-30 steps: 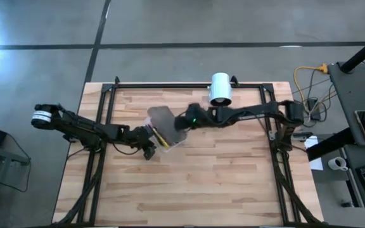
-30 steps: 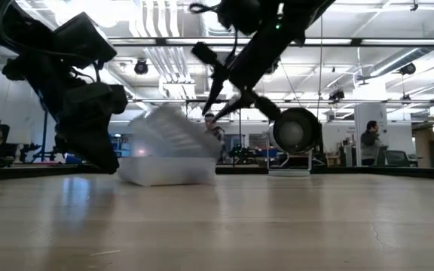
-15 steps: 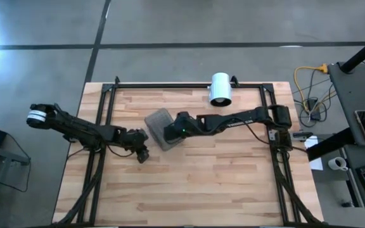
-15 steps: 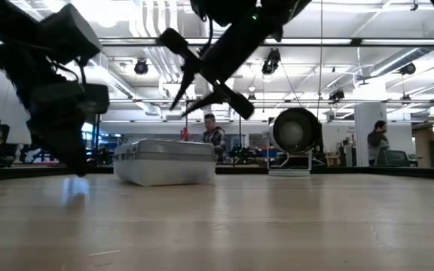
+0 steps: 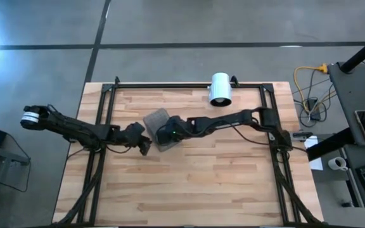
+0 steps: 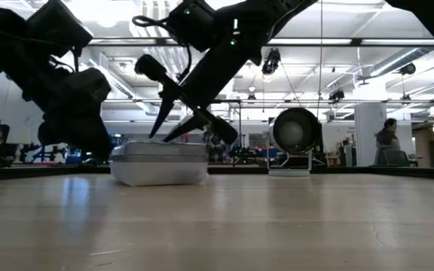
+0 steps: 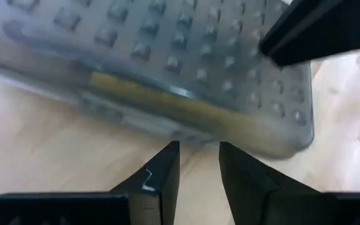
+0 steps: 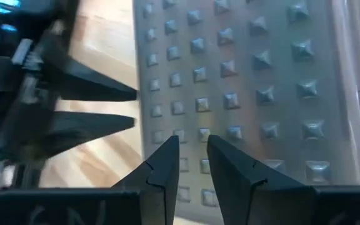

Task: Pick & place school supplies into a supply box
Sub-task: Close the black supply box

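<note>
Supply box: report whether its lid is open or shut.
Shut. The supply box sits flat, its studded lid lying level on the base.

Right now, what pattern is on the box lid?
Rows of small raised studs on the grey box lid, clearest in the right wrist view.

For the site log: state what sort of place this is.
Probably a large open robotics lab or workshop: bare ceiling ducts and strip lights, a polished grey concrete floor, and a person at desks beyond the pale wooden table.
</note>
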`<state>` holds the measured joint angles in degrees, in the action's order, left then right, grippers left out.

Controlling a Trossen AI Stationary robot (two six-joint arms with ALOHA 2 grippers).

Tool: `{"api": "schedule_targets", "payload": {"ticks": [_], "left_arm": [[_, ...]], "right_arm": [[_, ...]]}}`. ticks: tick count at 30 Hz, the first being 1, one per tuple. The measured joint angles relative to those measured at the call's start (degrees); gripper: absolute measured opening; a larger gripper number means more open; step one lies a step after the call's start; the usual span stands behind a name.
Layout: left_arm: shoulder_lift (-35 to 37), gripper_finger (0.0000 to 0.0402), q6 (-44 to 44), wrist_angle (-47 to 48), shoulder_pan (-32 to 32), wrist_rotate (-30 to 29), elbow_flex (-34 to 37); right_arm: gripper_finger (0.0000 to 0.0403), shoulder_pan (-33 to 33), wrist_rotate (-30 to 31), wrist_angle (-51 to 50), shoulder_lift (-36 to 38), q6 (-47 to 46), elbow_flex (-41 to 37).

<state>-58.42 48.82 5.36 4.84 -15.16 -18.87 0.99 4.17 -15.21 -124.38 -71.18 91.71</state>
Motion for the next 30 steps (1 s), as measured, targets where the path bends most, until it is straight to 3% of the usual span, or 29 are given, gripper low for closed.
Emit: {"api": "schedule_targets", "payload": {"ticks": [5, 9, 15, 18, 26, 30], "left_arm": [[-0.98, 0.0097, 0.73, 0.00, -0.04, -0.27, 2.10], [-0.84, 0.0097, 10.41, -0.08, -0.02, -2.33, 5.94], [4.57, 0.0097, 17.85, -14.15, -0.04, -6.20, 12.64], [7.05, 0.0097, 22.17, -15.69, -0.09, -9.10, 14.93], [8.03, 0.0097, 23.08, -17.79, -0.07, -9.60, 16.76], [5.14, 0.0097, 22.42, -17.82, -0.13, -10.51, 15.73]], "right_arm": [[0.0080, -0.80, 0.33, 0.09, -1.05, -0.38, 0.84], [0.0077, -1.01, 1.72, -0.53, -0.48, 0.26, 0.95], [0.0077, -0.90, 1.61, -1.47, -0.17, 1.48, 0.89], [0.0077, -0.90, 1.61, -1.51, -0.17, 1.34, 0.89], [0.0077, -0.87, 1.17, -1.45, -0.17, 1.32, 0.84], [0.0077, -0.94, 0.53, -0.87, -0.17, 1.25, 0.76]]}}
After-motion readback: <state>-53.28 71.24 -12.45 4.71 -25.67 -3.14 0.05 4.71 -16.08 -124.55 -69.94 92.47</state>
